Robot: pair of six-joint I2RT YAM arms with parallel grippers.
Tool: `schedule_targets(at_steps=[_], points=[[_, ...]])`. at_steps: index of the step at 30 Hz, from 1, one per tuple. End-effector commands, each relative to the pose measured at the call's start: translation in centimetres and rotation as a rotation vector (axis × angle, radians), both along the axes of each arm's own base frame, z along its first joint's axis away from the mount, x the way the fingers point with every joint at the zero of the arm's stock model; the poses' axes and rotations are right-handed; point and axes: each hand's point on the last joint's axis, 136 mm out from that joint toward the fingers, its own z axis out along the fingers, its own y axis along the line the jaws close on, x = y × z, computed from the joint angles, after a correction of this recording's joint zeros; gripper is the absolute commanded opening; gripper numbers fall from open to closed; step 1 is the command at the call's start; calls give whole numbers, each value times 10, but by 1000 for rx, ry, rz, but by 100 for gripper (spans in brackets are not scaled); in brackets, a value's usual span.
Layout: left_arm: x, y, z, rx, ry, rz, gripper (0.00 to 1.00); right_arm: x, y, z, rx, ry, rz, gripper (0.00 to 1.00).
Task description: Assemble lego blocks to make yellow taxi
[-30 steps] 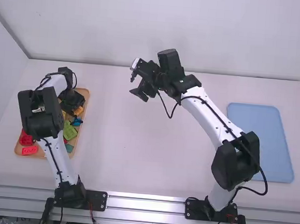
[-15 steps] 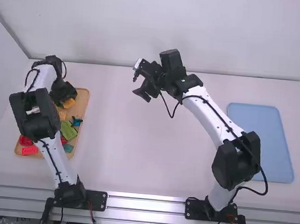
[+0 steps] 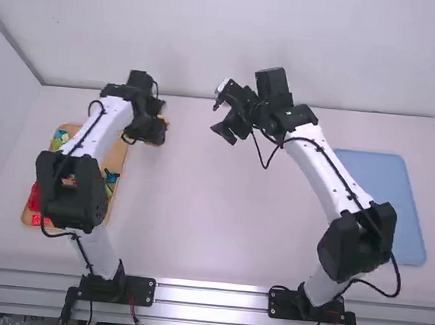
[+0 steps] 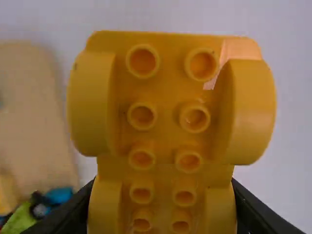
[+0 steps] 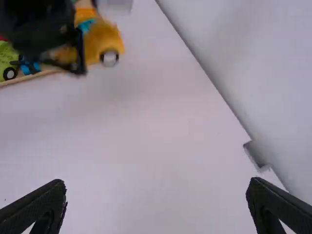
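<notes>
"Table as a clock, twelve at the far edge: where's the left gripper (image 3: 153,131)?"
"Toward half past ten, fingers pinching a yellow block assembly (image 4: 168,97), forearm slanting over the tray (image 3: 117,158) at nine."
"And the right gripper (image 3: 221,110)?"
"Near twelve, fingers spread wide, its arm angled up from between four and five."

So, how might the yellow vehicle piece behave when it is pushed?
The yellow vehicle piece is probably stiff, as its walls look thick. Its open tubes suggest light weight. Set down, it might roll: it shows a wheel.
</notes>
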Motion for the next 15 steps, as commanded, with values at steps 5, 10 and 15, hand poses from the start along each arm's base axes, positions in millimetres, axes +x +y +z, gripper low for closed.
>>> schedule_targets(at_steps=[5, 10, 15], points=[[-49, -81, -30, -32, 63, -609, 35, -30, -46, 15, 48, -19, -51, 99], [-69, -119, -45, -3, 49, -865, 34, -80, -55, 22, 149, -72, 115, 99], [-104, -145, -69, 31, 68, -1167, 40, -102, -68, 25, 261, -92, 125, 99]])
